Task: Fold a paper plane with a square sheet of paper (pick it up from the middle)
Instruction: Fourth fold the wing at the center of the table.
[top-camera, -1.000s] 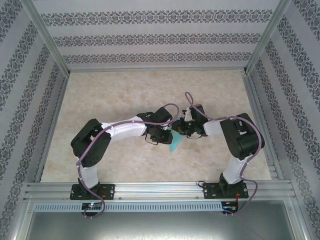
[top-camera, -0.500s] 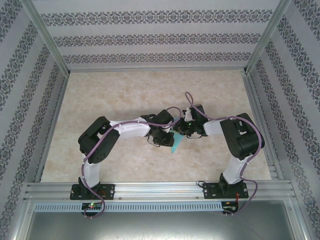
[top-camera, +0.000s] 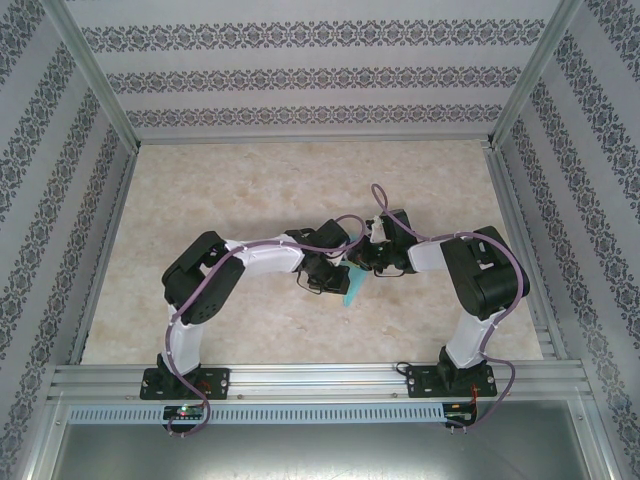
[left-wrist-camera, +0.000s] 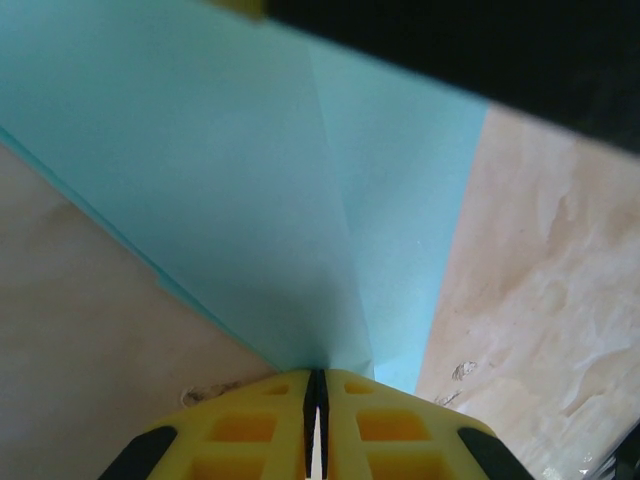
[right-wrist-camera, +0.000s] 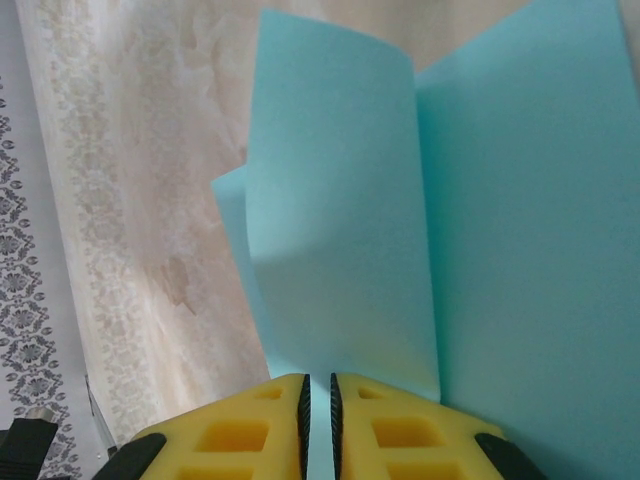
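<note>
We log one folded paper (left-wrist-camera: 250, 180) over the bench (top-camera: 220, 190): left claw (left-wrist-camera: 316, 395) and right claw (right-wrist-camera: 318, 395) both clamped shut on it.

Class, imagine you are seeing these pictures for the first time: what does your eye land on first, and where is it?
The folded turquoise paper stands out first, bright against the pale marbled table near its middle. Up close, the left hand and the right hand each pinch it between yellow fingers.
</note>
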